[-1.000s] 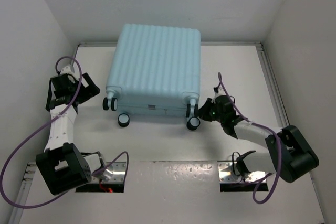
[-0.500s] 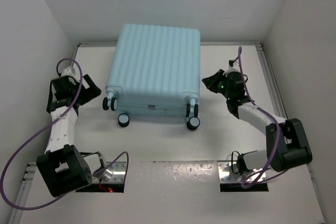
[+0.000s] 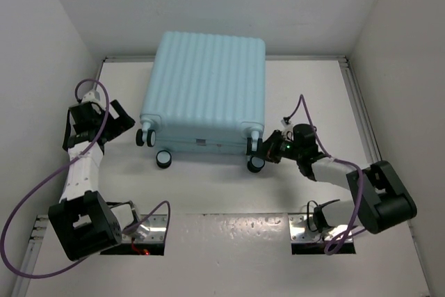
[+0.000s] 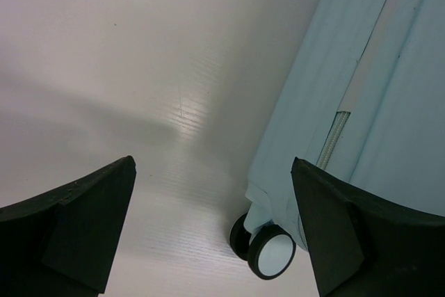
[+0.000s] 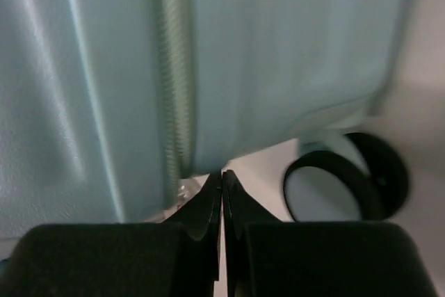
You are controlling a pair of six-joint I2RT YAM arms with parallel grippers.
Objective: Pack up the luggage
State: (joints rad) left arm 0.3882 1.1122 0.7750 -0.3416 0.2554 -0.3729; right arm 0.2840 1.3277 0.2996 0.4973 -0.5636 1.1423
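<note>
**A:** Where is your right gripper [image 3: 266, 149]?

**B:** Clenched, tips pressed together with nothing between them; it sits just beside the near right wheel [image 5: 338, 184], pointing at the zipper seam [image 5: 174, 95]; something small glints there, I cannot tell what.

**A:** And the left?

**B:** My left gripper [image 3: 124, 117] hangs released, jaws wide, off the case's left side; the right is nearer the seam.

**A:** The luggage?

**B:** The luggage [image 3: 205, 81] lies flat and closed on the white table [image 3: 313, 95], long axis running away from me; hard, ribbed, pale aqua shell.
</note>
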